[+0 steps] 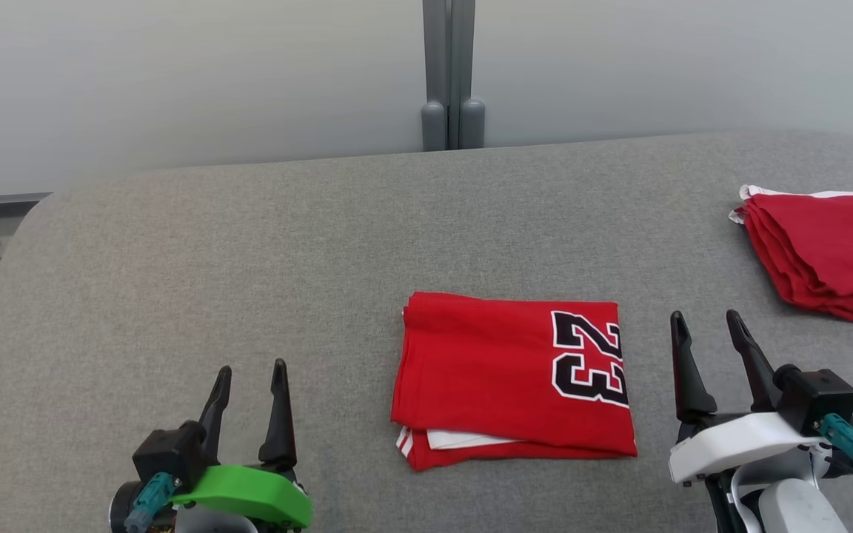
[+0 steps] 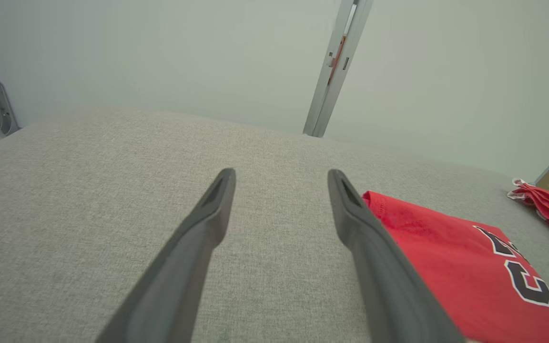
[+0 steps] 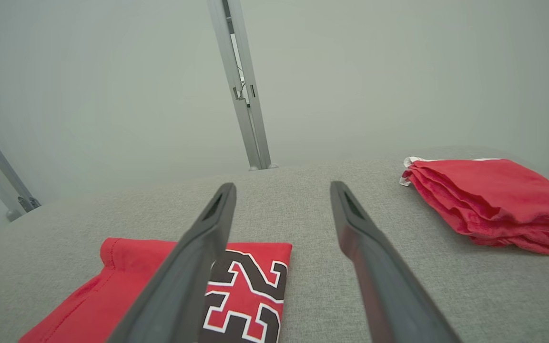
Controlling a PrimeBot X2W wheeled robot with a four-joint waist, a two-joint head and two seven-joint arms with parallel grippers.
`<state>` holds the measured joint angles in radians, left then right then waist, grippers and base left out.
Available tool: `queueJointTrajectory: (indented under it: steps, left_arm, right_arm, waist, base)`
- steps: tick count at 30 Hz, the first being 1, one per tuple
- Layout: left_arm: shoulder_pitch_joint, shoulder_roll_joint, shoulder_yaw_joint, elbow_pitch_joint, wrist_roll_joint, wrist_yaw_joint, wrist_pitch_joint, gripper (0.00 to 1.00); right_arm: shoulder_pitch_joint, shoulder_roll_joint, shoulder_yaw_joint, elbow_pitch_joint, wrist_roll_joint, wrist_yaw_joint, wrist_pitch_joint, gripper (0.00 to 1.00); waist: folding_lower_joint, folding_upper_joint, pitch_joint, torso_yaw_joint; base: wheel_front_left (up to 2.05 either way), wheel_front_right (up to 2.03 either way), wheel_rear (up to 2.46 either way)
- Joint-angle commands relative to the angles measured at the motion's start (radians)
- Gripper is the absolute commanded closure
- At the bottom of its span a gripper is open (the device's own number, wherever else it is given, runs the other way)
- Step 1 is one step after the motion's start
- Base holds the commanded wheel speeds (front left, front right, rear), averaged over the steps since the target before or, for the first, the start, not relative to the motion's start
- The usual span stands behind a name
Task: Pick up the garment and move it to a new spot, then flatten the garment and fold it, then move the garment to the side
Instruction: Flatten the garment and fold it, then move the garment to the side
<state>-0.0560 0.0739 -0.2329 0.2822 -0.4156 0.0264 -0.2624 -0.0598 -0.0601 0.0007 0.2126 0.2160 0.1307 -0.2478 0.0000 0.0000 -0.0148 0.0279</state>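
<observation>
Since the folded red jersey (image 1: 508, 370), lying at the near middle of the table (image 1: 249, 259) between the claws, looks soft and light, it would likely sag open if pinched by one layer; take its near edge through every layer. Wide and empty stand the left claw (image 1: 252, 368) and right claw (image 1: 706, 317).

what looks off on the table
Nothing much: the folded jersey lies flat and square, only a white inner layer peeks from its near edge. The other red garment sits folded far right.
</observation>
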Motion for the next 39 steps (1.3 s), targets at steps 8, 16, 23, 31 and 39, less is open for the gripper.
queueJointTrajectory:
  steps: [8, 16, 23, 31, 39]
  left_arm:
    - [0.033, -0.011, 0.019, -0.007, 0.029, -0.011, -0.003, 0.00]
    - [0.027, -0.015, 0.026, 0.003, 0.036, -0.018, -0.003, 0.00]
    - [0.020, -0.018, 0.032, 0.010, 0.041, -0.023, -0.003, 0.00]
    - [0.016, -0.020, 0.038, 0.013, 0.047, -0.027, -0.003, 0.00]
    - [0.001, -0.020, 0.043, 0.016, 0.059, -0.029, -0.003, 0.00]
  right_arm:
    - [0.056, 0.009, 0.000, -0.040, -0.017, 0.000, 0.016, 0.00]
    - [0.050, 0.009, 0.006, -0.034, -0.001, 0.000, 0.024, 0.00]
    - [0.045, 0.009, 0.009, -0.033, 0.001, 0.000, 0.024, 0.00]
    - [0.037, 0.009, 0.009, -0.027, -0.003, 0.000, 0.031, 0.00]
    - [0.012, 0.009, -0.017, 0.018, 0.041, 0.000, 0.120, 0.00]
  waist:
    - [0.0000, 0.0000, -0.004, 0.006]
    - [0.0000, 0.0000, -0.005, 0.006]
    - [0.0000, 0.0000, -0.004, 0.007]
    - [0.0000, 0.0000, -0.002, 0.010]
    - [0.0000, 0.0000, 0.012, 0.019]
  base:
    - [0.00, 0.00, 0.00]
    - [0.00, 0.00, 0.00]
    - [0.00, 0.00, 0.00]
    - [0.00, 0.00, 0.00]
    - [0.00, 0.00, 0.00]
